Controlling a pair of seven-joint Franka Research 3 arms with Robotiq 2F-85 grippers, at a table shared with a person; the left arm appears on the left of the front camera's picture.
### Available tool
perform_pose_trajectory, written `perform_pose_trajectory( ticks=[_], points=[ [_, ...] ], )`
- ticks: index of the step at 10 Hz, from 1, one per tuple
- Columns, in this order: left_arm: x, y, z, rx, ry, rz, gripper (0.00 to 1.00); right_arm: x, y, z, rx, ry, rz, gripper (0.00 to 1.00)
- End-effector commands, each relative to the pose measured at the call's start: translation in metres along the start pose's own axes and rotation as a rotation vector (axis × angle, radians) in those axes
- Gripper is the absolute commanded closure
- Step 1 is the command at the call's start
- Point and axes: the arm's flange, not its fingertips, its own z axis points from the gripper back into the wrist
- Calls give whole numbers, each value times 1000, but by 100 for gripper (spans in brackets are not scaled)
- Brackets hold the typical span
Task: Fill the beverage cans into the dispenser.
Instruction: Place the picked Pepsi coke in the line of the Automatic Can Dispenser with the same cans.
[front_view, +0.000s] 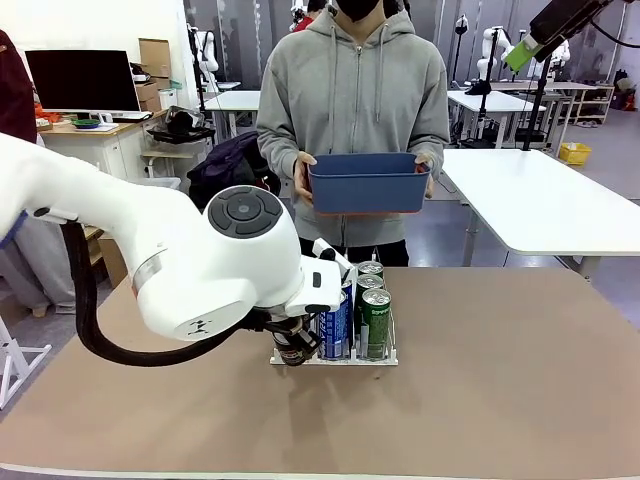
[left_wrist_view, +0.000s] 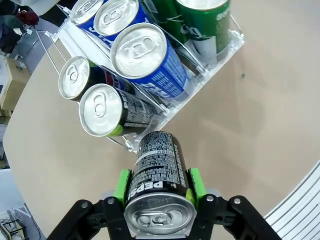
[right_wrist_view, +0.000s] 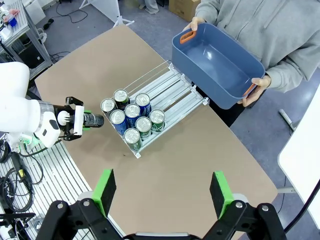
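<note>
Item: left claw (left_wrist_view: 159, 202) clamped on Pepsi can (left_wrist_view: 157, 175), lower centre, short of the rack (left_wrist_view: 220, 47).
Handling: line can with black lane (left_wrist_view: 107, 110), slide in level; right claw (right_wrist_view: 162, 192) idle, spread wide.

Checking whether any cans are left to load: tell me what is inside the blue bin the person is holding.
In the right wrist view the blue bin shows a bare floor with no cans. The strip along its near wall is hidden by the rim. In the front view its inside is hidden.
</note>
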Motion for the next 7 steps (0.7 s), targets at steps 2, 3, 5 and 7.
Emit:
perform_pose_trajectory(
  ticks=[2,3,5,7],
  points=[
    [24,3,-20,68,-44,55,43,-1,0,0,2,-1,0,0],
    [28,6,-23,82,-51,66,43,-1,0,0,2,-1,0,0],
    [36,12,-31,106,-58,76,43,-1,0,0,2,-1,0,0],
    [44,19,-41,138,-73,110,43,-1,0,0,2,-1,0,0]
  ],
)
